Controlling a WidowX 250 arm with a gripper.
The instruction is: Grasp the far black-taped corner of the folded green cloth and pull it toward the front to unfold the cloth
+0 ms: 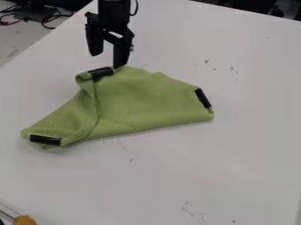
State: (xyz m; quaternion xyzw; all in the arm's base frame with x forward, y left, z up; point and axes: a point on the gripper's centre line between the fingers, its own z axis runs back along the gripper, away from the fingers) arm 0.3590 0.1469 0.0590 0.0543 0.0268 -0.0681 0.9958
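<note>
A: How does the gripper [108, 60] stand?

B: Its fingers are apart, pointing down, near the top of the view. One tip is lower, right by the upper edge of the green cloth [144, 99]; I can't tell if they touch. The other is up and to the left, apart from the cloth.

A: And the cloth, where's that?

B: On the white table [176, 176], left of the view's middle. There's a wide stretch of tabletop below it and another to its right, with small dark marks here and there.

A: What about edges?

B: One table edge slants across the upper left, with black cables [52, 17] beyond it. The far edge runs across the upper right. Down in the lower left corner sits an orange-yellow thing [24, 220], well apart from the cloth.

A: Which way does the cloth point?

B: Its long axis goes from lower left to right, rising a little. The narrow end points lower left, with a black strip [45, 139] on it. The right end is blunter and has a second strip. A third strip sits on the top corner, just below the gripper, where a fold runs down towards the narrow end.
</note>
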